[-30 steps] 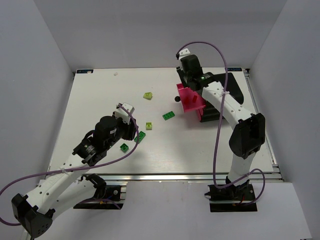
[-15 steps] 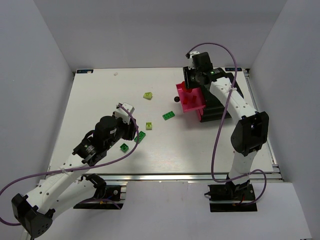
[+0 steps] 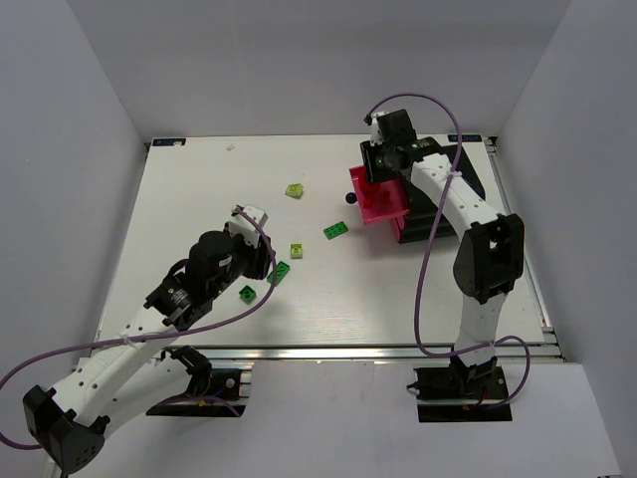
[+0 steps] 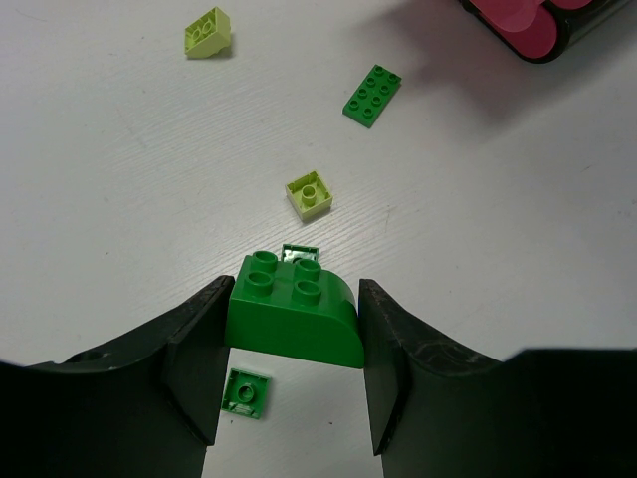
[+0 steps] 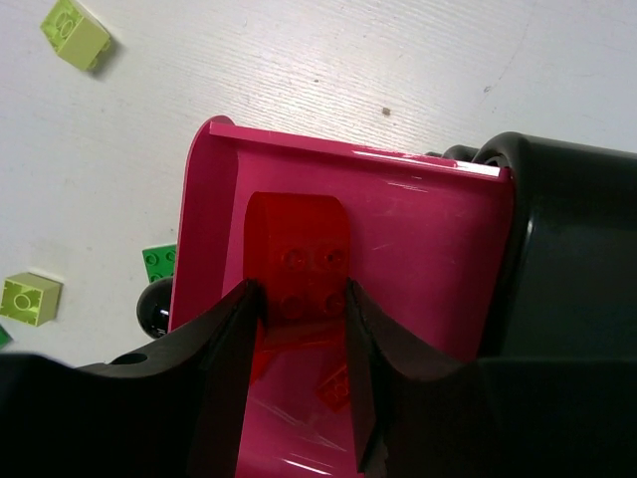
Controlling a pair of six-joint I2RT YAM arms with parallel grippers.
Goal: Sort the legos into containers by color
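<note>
1. Nearest the arm bases, a small flat green lego (image 4: 245, 391) lies on the white desk (image 3: 179, 219), just in front of the left fingers (image 4: 204, 334).
2. The left fingers are clamped on a green lego with one rounded edge (image 4: 294, 309), one finger against each side and the studs facing up. It is held well above the desk.
3. A little beyond the held piece, a small lime lego with one stud (image 4: 310, 193) sits alone on the desk.
4. Farther out and to the right lies a flat green lego with eight studs (image 4: 372, 96), apart from the others.
5. To the far left of that, a lime sloped lego (image 4: 209, 33) rests on the desk, tilted.
6. At the far right stands the black container stack (image 5: 577, 249), with one magenta drawer (image 5: 204, 219) pulled out toward the middle of the desk. Its round dark knob (image 3: 350, 198) is at the front.
7. The right fingers (image 5: 234, 339) hang over that open drawer, closed on a red lego (image 5: 299, 259). More red shows in the drawer beneath it, too blurred to make out.
</note>
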